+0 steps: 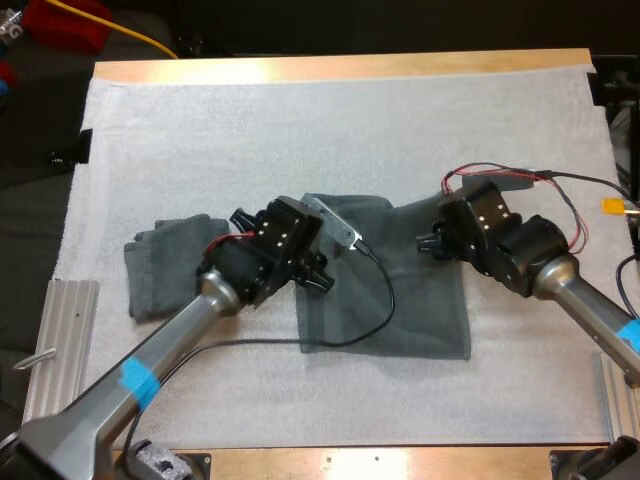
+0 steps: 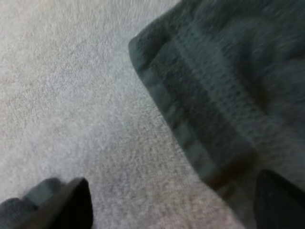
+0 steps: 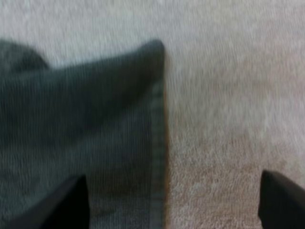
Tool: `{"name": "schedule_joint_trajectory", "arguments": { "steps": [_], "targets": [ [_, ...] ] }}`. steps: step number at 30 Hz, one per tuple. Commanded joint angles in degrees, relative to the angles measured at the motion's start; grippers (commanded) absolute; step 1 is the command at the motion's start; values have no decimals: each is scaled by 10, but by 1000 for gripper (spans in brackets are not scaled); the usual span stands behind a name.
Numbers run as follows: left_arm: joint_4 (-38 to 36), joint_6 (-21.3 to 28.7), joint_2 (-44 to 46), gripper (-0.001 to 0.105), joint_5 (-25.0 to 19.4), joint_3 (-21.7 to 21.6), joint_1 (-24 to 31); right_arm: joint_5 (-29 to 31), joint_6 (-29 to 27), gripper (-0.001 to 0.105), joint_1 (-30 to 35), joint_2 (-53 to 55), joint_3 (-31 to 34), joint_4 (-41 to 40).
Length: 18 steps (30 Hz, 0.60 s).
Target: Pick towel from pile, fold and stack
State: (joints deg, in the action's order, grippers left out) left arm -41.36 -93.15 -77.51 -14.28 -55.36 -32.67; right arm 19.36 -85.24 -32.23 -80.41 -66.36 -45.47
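We take the white mat (image 1: pixel 300 120) as our landmark. It covers most of the wooden table (image 1: pixel 340 66), whose bare wood shows as a strip along the mat's far edge and another along its near edge. Just off the mat's near left corner we see a ribbed grey metal rail (image 1: pixel 60 340), and a second metal rail (image 1: pixel 615 395) by its near right corner. A small black clamp (image 1: pixel 82 145) sits at the mat's left edge. Beyond the far left corner runs a yellow cable (image 1: pixel 140 38).

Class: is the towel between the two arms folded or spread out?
Spread out: the towel lies as one broad sheet on the mat, far edge slightly rumpled.
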Motion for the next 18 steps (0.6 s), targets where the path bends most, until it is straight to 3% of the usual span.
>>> {"name": "schedule_joint_trajectory", "arguments": {
  "steps": [1, 10, 18],
  "targets": [
    [-17, -19, 16, 68, 18, -3, 0, -10, -6, 70, 0, 16, -2, -26],
    [-129, -57, 87, 68, 112, -3, -2, -79, -6, 70, 0, 81, -2, -120],
    [-149, -116, 159, 68, 223, -3, -6, -107, 0, 70, 0, 149, -2, -196]
  ]
}}
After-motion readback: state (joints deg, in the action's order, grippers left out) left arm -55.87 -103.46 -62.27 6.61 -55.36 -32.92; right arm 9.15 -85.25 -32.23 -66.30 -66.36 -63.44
